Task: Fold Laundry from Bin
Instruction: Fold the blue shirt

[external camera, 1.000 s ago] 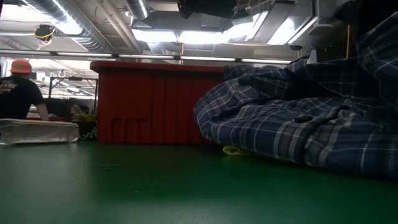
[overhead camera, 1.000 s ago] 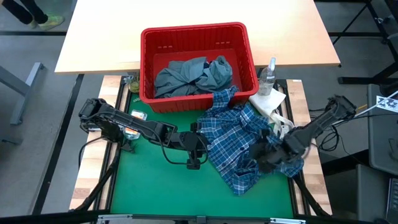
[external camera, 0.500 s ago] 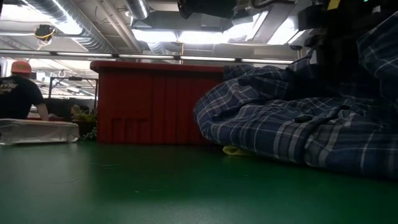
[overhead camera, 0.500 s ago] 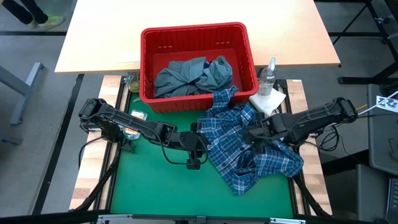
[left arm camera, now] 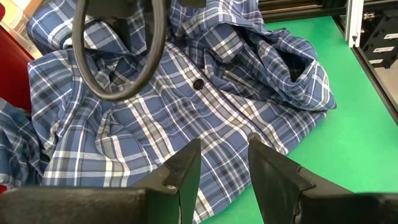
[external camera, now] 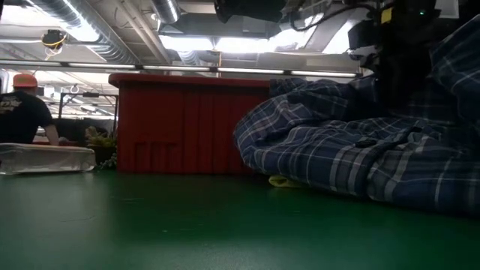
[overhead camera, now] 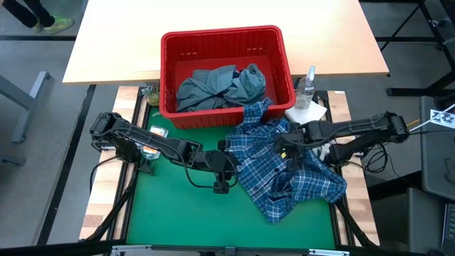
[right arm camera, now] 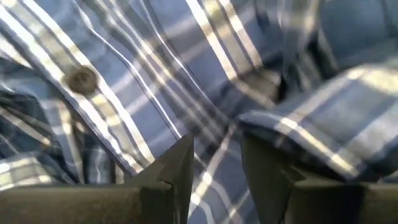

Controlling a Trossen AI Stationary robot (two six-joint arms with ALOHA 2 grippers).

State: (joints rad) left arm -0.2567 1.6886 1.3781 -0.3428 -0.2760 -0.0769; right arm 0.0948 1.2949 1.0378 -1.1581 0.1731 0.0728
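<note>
High view shows the red bin [overhead camera: 226, 75] at the far edge of the green mat [overhead camera: 178, 213], holding a crumpled grey-blue garment [overhead camera: 220, 87]. The blue-white plaid shirt [overhead camera: 284, 167] lies rumpled on the mat's right half, one corner draped up against the bin's near wall. A clear bottle [overhead camera: 306, 87] stands just right of the bin, with a white paper towel [overhead camera: 307, 114] beside it.

The left arm stretches low from the mat's left edge toward the centre, its left gripper [overhead camera: 222, 178] just beside the shirt's left border; in the left wrist view its fingers [left arm camera: 186, 171] stand parted with nothing between them, hovering over the plaid cloth.

The right arm reaches in from the right edge, nearly level, bent at the elbow, with the right gripper [overhead camera: 284, 151] over the shirt's middle. The right wrist view shows its fingers [right arm camera: 177, 165] apart, empty, close above the fabric near a button [right arm camera: 81, 79].

Low view shows a bit of yellow cloth [external camera: 285, 181] peeking from under the shirt.
</note>
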